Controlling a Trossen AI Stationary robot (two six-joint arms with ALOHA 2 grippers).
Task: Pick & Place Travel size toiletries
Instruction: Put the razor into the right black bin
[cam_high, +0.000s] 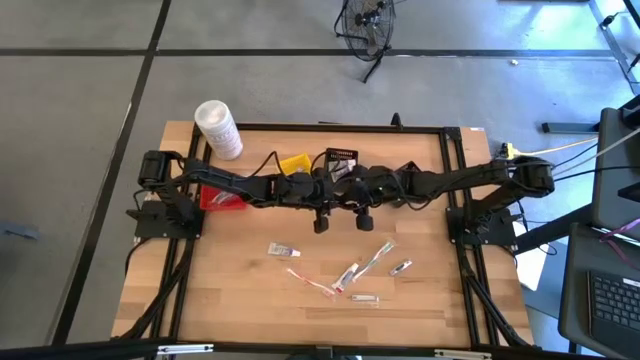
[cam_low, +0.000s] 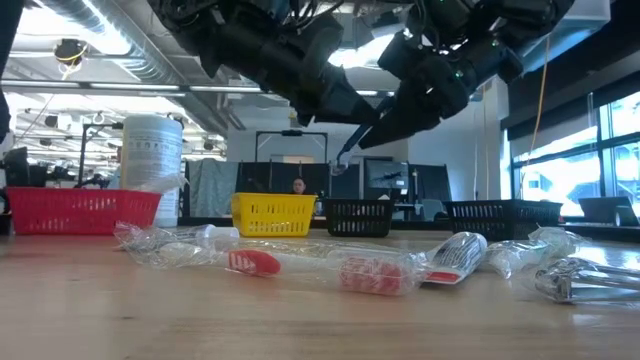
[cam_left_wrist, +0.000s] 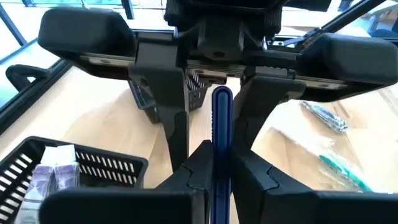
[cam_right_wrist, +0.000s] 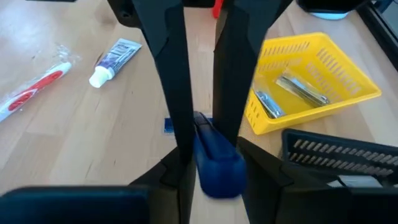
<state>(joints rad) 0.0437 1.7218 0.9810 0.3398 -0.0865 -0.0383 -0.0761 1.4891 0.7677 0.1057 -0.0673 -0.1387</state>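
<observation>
Both wrist views show what the high view hides: the left gripper (cam_left_wrist: 214, 162) pinches, and the part-open right gripper (cam_right_wrist: 208, 149) surrounds, opposite ends of one blue stick (cam_left_wrist: 221, 134), held above the table (cam_high: 240, 290) near the yellow basket (cam_right_wrist: 323, 81). What the stick is stays unclear.

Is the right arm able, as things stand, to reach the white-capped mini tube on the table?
Probably not at once: the right tool is at a blue item that the left tool grips above the table's middle. The mini tube itself lies uncovered, clear of its neighbours.
</observation>
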